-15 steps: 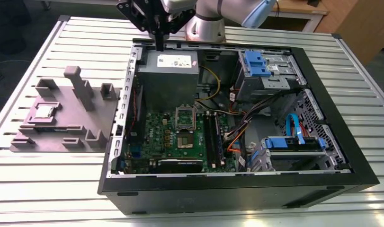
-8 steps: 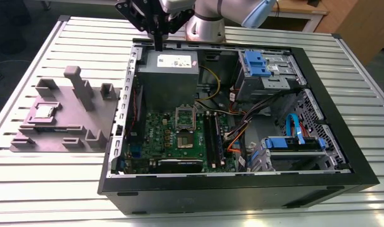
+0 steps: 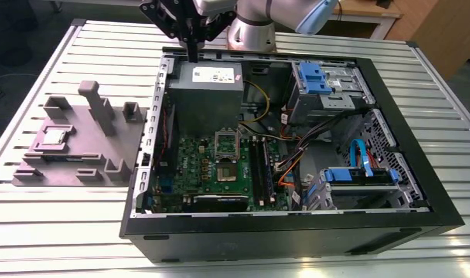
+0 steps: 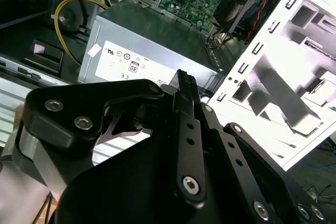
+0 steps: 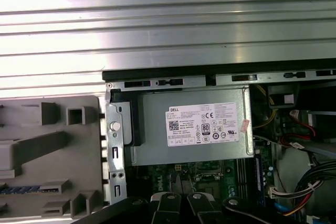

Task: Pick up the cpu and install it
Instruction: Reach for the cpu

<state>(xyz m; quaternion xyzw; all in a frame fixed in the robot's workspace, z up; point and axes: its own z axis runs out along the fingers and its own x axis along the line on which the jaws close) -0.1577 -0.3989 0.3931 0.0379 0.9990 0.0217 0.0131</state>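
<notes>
Pick-and-install job at its opening stage: a slatted metal worktop (image 3: 65, 231) carries one open computer case (image 3: 297, 229), lying on its side with its inner parts showing; beside it, on the exterior view's left, stands one grey holder block (image 3: 88, 147); inside the case sits one grey power-supply box (image 3: 206, 95) with a white label, one green motherboard (image 3: 195, 168) below it, and two blue drive brackets (image 3: 313, 78) on the exterior view's right.

The arm's single claw (image 3: 193, 58) hangs over the far rim of the case, just above the power-supply box's outer edge; in the second wrist view its fingers (image 4: 184, 93) lie pressed together with nothing between them, so it carries no load.

On the motherboard one silver socket frame (image 3: 225, 143) marks where the chip belongs; whether the seat beneath it is bare cannot be told for sure.

The one cpu (image 3: 55, 136), a small silvery square, rests flat in a recess of the holder block, well apart from the claw and outside the case; judged from this, neither the pick-up nor the fitting has been done, and the whole task is left.
</notes>
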